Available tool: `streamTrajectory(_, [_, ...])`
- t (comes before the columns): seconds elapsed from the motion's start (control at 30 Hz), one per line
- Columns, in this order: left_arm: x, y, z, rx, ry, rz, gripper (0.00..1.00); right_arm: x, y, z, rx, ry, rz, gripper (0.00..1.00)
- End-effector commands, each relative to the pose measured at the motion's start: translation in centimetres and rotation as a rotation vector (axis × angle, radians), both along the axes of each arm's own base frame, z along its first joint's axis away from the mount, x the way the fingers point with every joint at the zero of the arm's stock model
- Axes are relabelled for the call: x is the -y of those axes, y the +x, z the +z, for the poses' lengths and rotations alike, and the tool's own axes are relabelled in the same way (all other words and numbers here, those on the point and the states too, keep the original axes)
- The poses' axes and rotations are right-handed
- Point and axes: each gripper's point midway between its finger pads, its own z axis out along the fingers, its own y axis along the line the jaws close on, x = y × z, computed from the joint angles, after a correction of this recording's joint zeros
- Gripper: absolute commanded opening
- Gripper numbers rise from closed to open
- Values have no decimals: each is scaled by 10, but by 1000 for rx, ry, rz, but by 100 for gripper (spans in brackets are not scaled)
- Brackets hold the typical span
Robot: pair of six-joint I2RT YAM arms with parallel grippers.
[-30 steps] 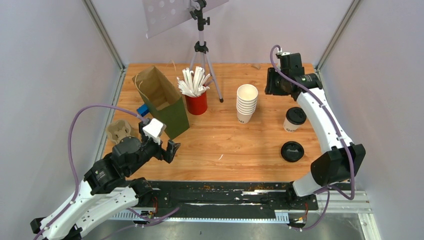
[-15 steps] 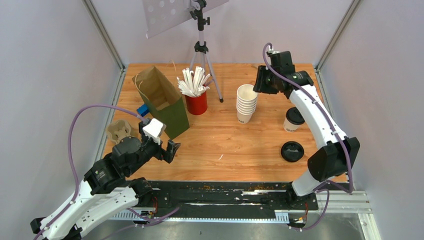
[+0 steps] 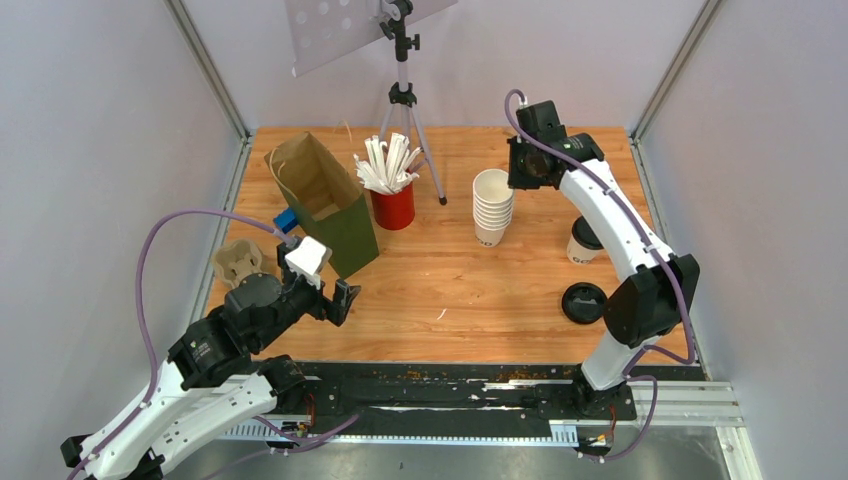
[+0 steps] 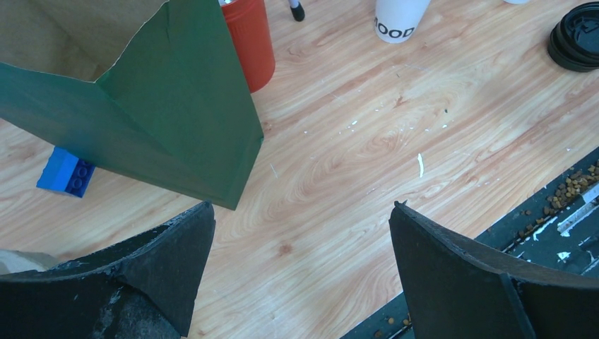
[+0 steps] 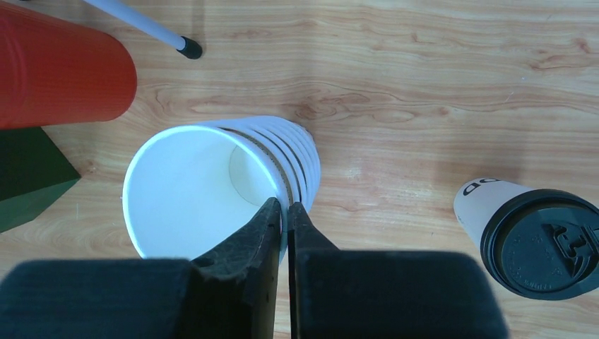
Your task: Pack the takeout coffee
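The takeout coffee cup (image 3: pixel 583 243), white with a black lid on it, stands at the right, partly behind my right arm; it also shows in the right wrist view (image 5: pixel 526 236). A second black lid (image 3: pixel 584 302) lies on the table in front of it and shows in the left wrist view (image 4: pixel 576 44). My right gripper (image 3: pixel 523 168) is shut and pinches the right rim of the stack of lidless white cups (image 5: pixel 205 187), its tips (image 5: pixel 282 205) nearly together. My left gripper (image 4: pixel 300 209) is open and empty over bare wood near the front left (image 3: pixel 340 300).
An open green paper bag (image 3: pixel 325 200) stands at the back left with a blue brick (image 3: pixel 287 220) beside it. A red cup of white straws (image 3: pixel 393 205), a tripod (image 3: pixel 402 95) and a cardboard cup carrier (image 3: pixel 238 262) are also on the table.
My right arm has swung left from the back right corner to the cup stack, gripper now shut. The left arm has not moved.
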Motion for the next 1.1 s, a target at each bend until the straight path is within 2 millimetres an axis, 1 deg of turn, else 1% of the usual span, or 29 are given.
streamTrajectory(0.0, [2,3,4,24,-8,-2,100,0,7,37,96,11,-9,5])
streamTrajectory(0.2, [3,3,4,23,-8,-5,100,-7,6,50,125,68,-2,0])
streamTrajectory(0.3, [3,2,4,21,-8,-4,100,-12,6,54,131,97,5,0])
streamTrajectory(0.37, [2,3,4,21,-7,-3,100,-14,5,61,142,112,11,0])
streamTrajectory(0.57, [3,3,3,18,-1,-2,100,-14,3,91,188,128,24,0])
streamTrajectory(0.73, [3,3,2,15,3,-3,100,-12,-5,119,232,136,43,1])
streamTrajectory(0.8, [3,3,2,14,3,-4,100,-14,-13,127,239,160,67,1])
streamTrajectory(0.9, [3,3,1,11,5,-1,100,-22,-30,133,233,202,134,1])
streamTrajectory(1.0, [2,3,1,11,4,0,100,-22,-51,133,237,226,177,1])
streamTrajectory(1.07, [2,4,1,10,6,2,100,-25,-70,129,232,256,221,1])
